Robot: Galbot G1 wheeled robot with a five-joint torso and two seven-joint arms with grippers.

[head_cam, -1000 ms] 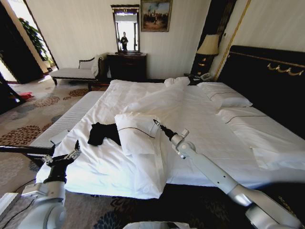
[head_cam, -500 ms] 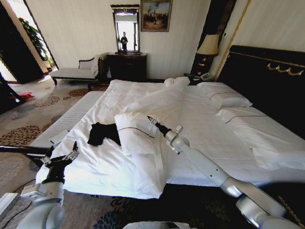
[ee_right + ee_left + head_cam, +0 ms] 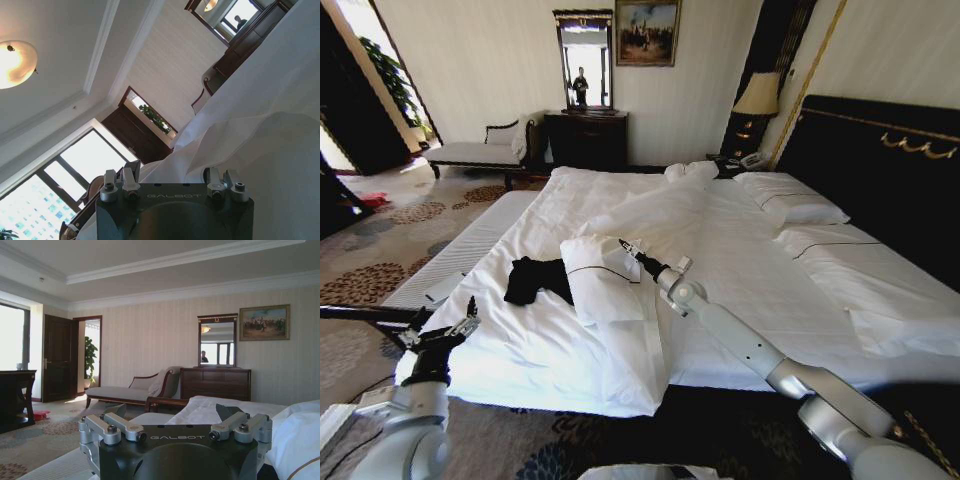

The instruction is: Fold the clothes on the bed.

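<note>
My right end effector point(image 3: 628, 247), fingers closing, should grip the edge of the pillow point(image 3: 605, 275) by the black T-shirt point(image 3: 535, 279).

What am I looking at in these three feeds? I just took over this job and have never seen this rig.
It is a wheeled robot with two arms. The head view looks down from its head at the bed. A crumpled black T-shirt lies near the bed's left edge, beside a white pillow on the folded-back duvet. The right gripper reaches out over that pillow, short of the shirt. The left gripper hovers low at the bed's near left corner. The other two feeds come from the wrists: the left one looks across the room past its open jaws, the right one points up along the white bedding. Nothing is held.
</note>
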